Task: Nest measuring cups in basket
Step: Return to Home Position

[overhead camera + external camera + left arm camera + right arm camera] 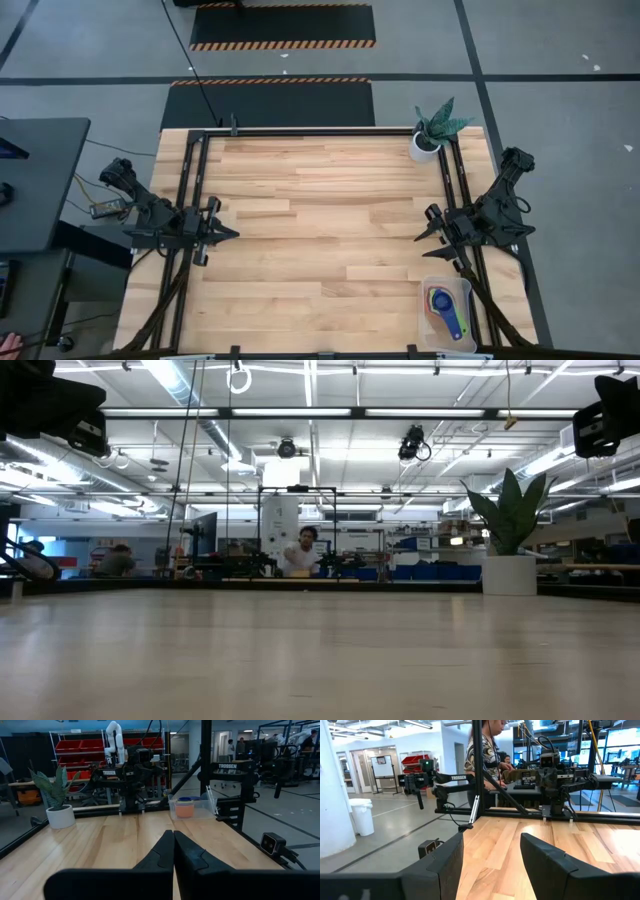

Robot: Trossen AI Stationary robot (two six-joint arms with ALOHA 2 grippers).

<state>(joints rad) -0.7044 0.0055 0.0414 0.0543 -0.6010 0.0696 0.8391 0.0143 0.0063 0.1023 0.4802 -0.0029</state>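
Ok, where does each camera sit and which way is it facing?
High view: above the table, looking straight down; left gripper and right gripper show at its sides.
Low view: at table-top height, looking level across to the potted plant; dark arm parts in upper corners.
Left wrist view: looks past its shut fingers toward the right arm and the basket holding measuring cups.
Right wrist view: looks past its open fingers toward the left arm.
Shared: high and left wrist both show potted plant, basket.

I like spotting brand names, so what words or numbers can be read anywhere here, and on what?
"TROSSEN": on the right arm, left wrist view.
"TROSSEN": on a dark bar beside the basket.
"TROSSEN": on a dark beam, right wrist view.
Wall poster: too small to read.
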